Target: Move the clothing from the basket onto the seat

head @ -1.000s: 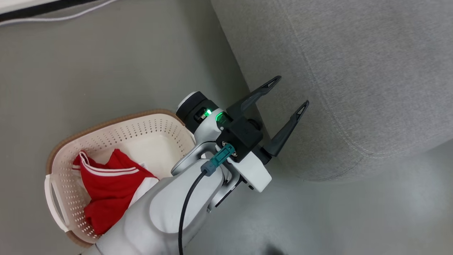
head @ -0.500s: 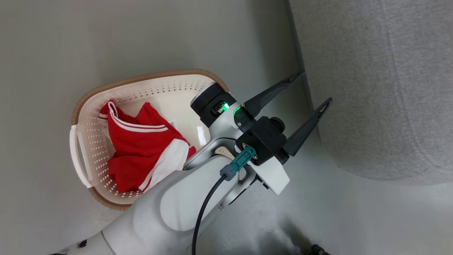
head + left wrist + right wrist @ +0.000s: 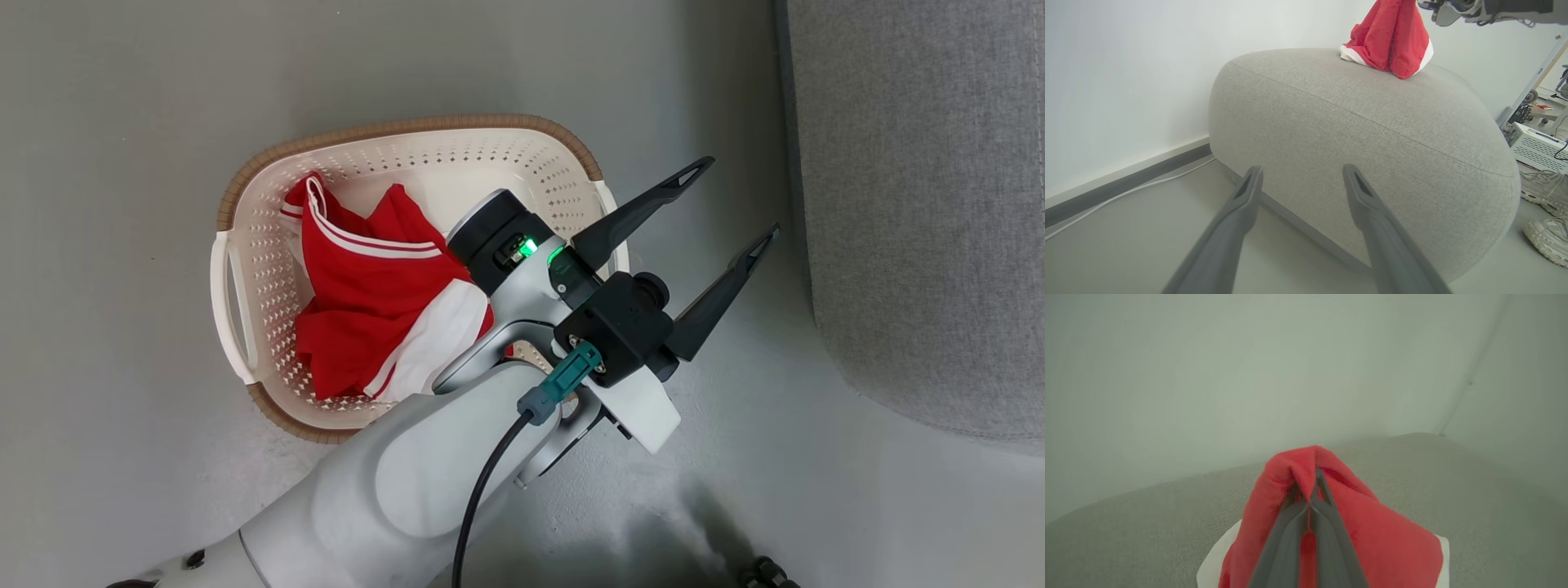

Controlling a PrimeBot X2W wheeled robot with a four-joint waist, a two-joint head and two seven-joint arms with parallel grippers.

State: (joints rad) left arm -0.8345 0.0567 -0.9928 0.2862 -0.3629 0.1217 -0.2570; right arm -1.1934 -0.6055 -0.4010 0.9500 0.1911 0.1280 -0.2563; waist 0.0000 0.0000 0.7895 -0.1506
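The cream basket (image 3: 408, 126) stands on the floor with red, white-striped clothing (image 3: 367, 286) lying in it. My left gripper (image 3: 736, 200) is open and empty, hovering over the floor between the basket's right rim and the grey seat (image 3: 922, 204). In the left wrist view its fingers (image 3: 1302, 169) point at the seat's rounded side (image 3: 1351, 122). A second red garment (image 3: 1390, 41) hangs from above with its lower end touching the seat top. My right gripper (image 3: 1306, 477) is shut on the top of that garment (image 3: 1392, 547), above the seat (image 3: 1494, 490).
A white wall with a dark skirting and a pale cable (image 3: 1126, 192) runs behind the seat. Pale shoes (image 3: 1545, 196) and a white perforated box (image 3: 1535, 151) lie on the floor past the seat's right end.
The head view has swung toward the basket, which now sits mid-frame while the seat has slid to the right edge. My left gripper, still open, has come off the seat's edge to beside the basket.
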